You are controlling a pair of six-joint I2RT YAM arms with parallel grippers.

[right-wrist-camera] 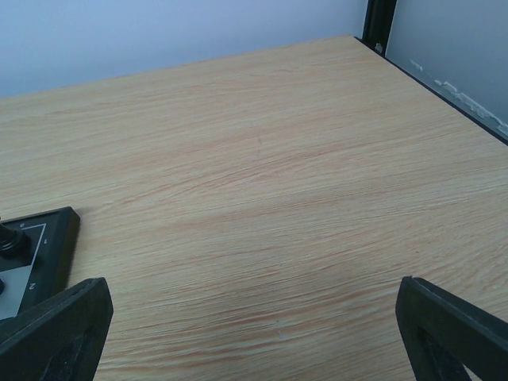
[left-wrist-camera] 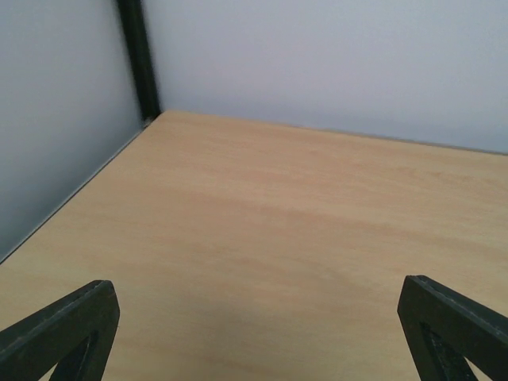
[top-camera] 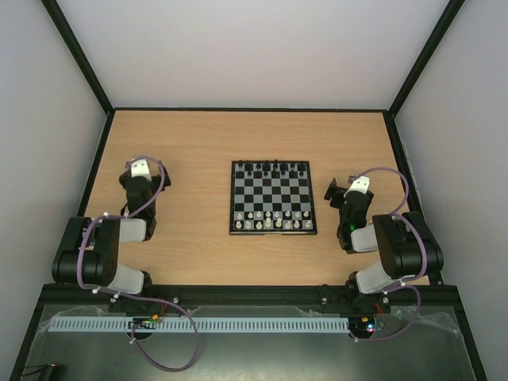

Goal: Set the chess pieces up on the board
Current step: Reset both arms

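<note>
1. Left gripper (left-wrist-camera: 255,302): jaws spread wide and holding nothing, with only bare table (left-wrist-camera: 302,206) between and ahead of the fingers.
2. The board (top-camera: 273,197): lies well off to this gripper's right and outside its wrist view.
3. The chess pieces (top-camera: 274,220): pale chessmen stand in the two board rows nearest the arms, opposite the black chessmen (top-camera: 274,168) (too small to tell whether every square is correct).
4. Handling, as a judgement: each piece is probably light, stiff and smooth, so it slips or topples easily. It is best pinched from above at the narrow body, with the fingertips only, clear of its close neighbours.
5. Right gripper (right-wrist-camera: 252,290): jaws likewise wide apart and empty. The board's corner sits just beyond its left finger, so this arm has the shorter reach.
</note>
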